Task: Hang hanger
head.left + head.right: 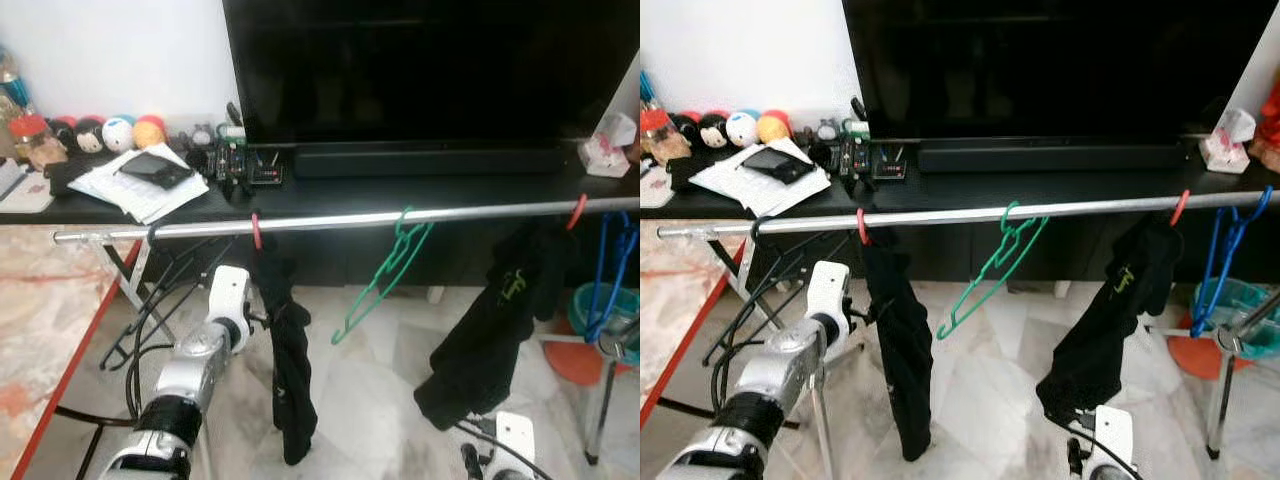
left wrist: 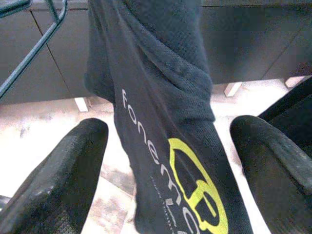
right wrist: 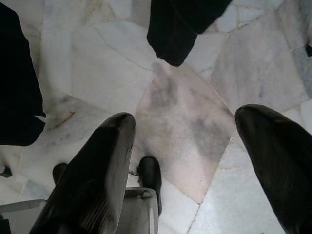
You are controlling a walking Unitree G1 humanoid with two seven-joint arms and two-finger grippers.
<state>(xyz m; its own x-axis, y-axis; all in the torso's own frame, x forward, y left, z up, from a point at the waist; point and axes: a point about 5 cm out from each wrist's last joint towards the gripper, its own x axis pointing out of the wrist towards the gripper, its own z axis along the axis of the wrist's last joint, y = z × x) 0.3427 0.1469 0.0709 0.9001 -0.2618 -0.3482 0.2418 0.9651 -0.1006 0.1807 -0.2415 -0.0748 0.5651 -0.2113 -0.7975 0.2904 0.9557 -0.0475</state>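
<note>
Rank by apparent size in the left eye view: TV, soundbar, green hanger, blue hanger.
1. TV, largest by far.
2. Soundbar.
3. Green hanger and blue hanger: look alike; the blue one is cut by the frame edge, so unranked.

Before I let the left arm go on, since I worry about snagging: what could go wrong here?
The left tool is open around the dark garment on the red hanger; closing could grab cloth and drag it along the silver rail. The green hanger already hangs tilted close by, so a tug on the rail might knock it off.
</note>
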